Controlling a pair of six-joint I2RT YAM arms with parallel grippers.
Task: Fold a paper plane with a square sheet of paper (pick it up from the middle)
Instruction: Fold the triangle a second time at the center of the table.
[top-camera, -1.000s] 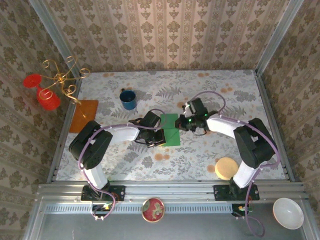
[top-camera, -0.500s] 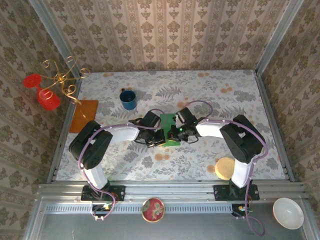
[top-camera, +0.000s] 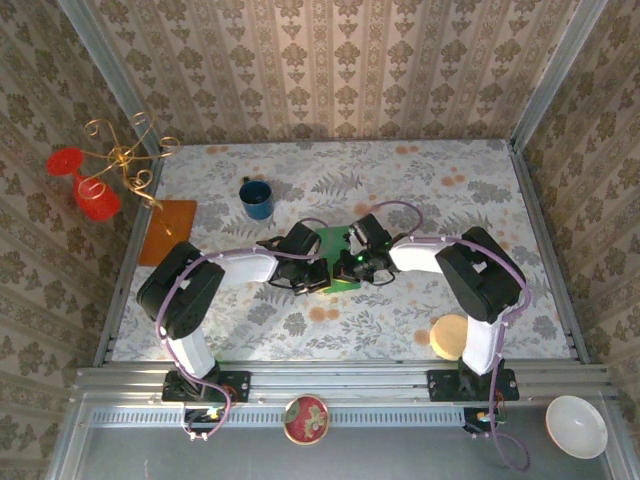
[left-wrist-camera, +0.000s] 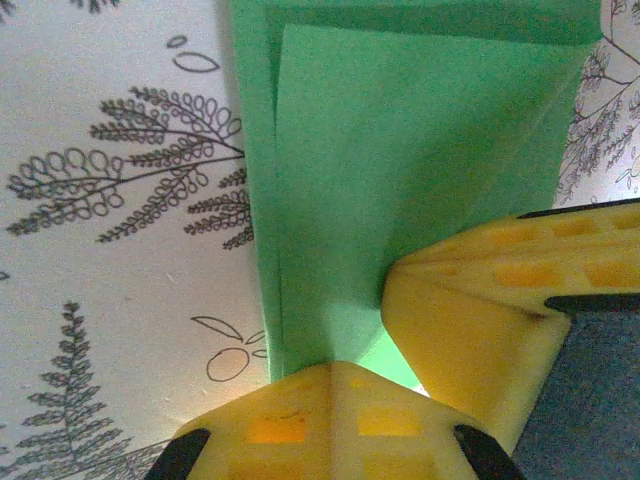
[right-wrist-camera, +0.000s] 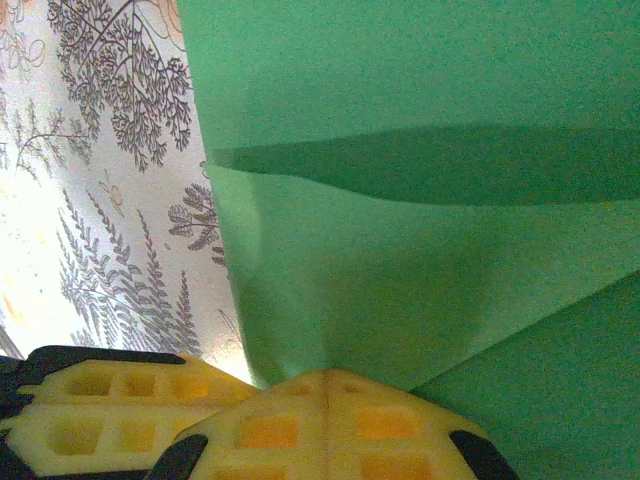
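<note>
The square sheet of paper (top-camera: 337, 243) is bright green and lies partly folded at the table's middle. In the left wrist view the sheet (left-wrist-camera: 400, 150) shows a folded layer with a long crease on its left. The right wrist view has the sheet (right-wrist-camera: 420, 250) with a raised fold across it. My left gripper (top-camera: 318, 276) is shut, tips (left-wrist-camera: 335, 372) pressed on the sheet's near edge. My right gripper (top-camera: 350, 268) is shut too, tips (right-wrist-camera: 328, 378) on the paper, close beside the left fingers (right-wrist-camera: 100, 405). The right fingers (left-wrist-camera: 470, 300) touch the paper. A paper plane is out of view.
A blue mug (top-camera: 256, 199) stands back left of the paper. An orange-brown sheet (top-camera: 168, 230) lies at the left edge under a gold stand with red cups (top-camera: 96, 190). A pale round disc (top-camera: 452, 336) sits front right. Two bowls (top-camera: 576, 426) (top-camera: 306, 419) rest beyond the near rail.
My right gripper has swung left from beside the sheet onto its near part, ending next to the left gripper. The left arm has stayed put on the paper.
</note>
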